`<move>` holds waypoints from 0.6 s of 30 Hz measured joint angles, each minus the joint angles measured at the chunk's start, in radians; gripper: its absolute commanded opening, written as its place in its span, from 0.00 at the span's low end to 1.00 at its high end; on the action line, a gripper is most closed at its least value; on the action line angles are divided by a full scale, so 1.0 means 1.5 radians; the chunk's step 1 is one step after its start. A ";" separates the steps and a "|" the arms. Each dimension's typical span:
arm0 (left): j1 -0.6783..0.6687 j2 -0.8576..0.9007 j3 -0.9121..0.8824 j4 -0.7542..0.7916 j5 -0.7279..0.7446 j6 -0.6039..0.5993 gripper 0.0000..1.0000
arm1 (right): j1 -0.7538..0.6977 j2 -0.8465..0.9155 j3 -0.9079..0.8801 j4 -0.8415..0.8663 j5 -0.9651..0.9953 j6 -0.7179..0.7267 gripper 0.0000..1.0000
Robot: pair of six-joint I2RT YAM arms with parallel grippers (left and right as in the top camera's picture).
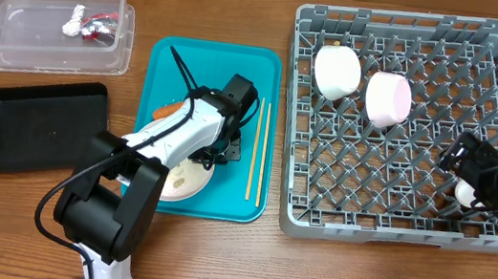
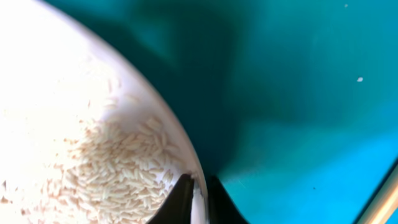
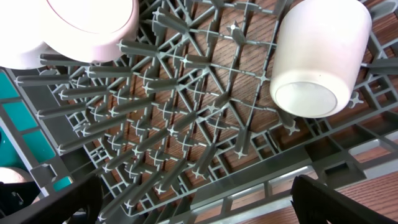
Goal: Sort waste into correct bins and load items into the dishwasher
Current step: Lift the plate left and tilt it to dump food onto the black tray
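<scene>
Plate rim pinched by left hand — crumbs aboard.

Three cups, two chopsticks, one plate

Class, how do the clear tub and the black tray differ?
The clear tub is see-through and deep; the black tray is opaque and shallow. The clear tub holds a crumpled wrapper; the black tray shows nothing inside. Both are rectangular and similar in size.
</scene>
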 measured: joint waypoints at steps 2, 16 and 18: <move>0.000 0.000 0.002 0.002 -0.009 0.001 0.04 | 0.000 0.000 0.000 0.001 0.000 0.000 1.00; -0.001 0.025 0.085 -0.072 -0.087 0.051 0.04 | 0.000 0.000 0.000 -0.001 0.000 0.000 1.00; 0.000 0.025 0.118 -0.098 -0.097 0.060 0.04 | 0.000 0.000 0.000 -0.001 0.001 0.000 1.00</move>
